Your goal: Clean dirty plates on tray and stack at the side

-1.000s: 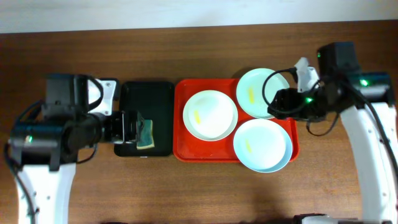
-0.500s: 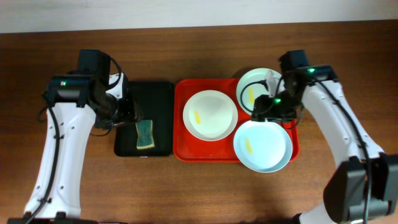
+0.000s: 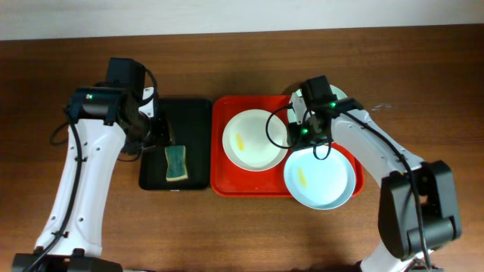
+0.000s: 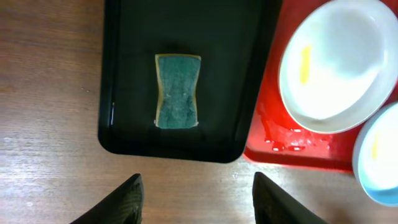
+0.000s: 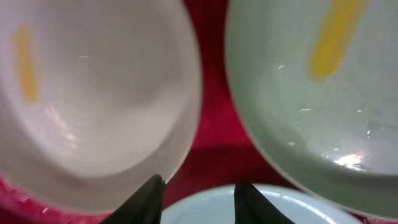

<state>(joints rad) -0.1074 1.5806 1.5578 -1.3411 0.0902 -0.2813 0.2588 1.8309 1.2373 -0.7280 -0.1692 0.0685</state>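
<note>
The red tray point(image 3: 218, 151) holds three plates. The white plate point(image 3: 255, 140) with a yellow smear lies at its left. A pale blue-green plate point(image 3: 319, 177) with a yellow smear lies at the front right. The other pale plate point(image 3: 296, 106) at the back right is mostly hidden under my right arm. My right gripper point(image 3: 302, 136) is open and low over the gap where the three plates meet. In the right wrist view, my right gripper point(image 5: 199, 199) holds nothing, with the white plate point(image 5: 93, 93), back plate point(image 5: 311, 93) and front plate point(image 5: 249, 211) around it. My left gripper point(image 3: 157, 130) is open and empty.
A narrow black tray point(image 3: 197, 113) lies left of the red tray, with a green and yellow sponge point(image 3: 176, 162) on it. In the left wrist view the sponge point(image 4: 177, 91) lies flat on the black tray point(image 4: 124, 74), well ahead of my left gripper point(image 4: 198, 199). Brown wood table lies all round.
My right arm has swung left over the red tray, and its gripper has come down between the plates. My left arm has lowered and shifted a little right over the black tray.
</note>
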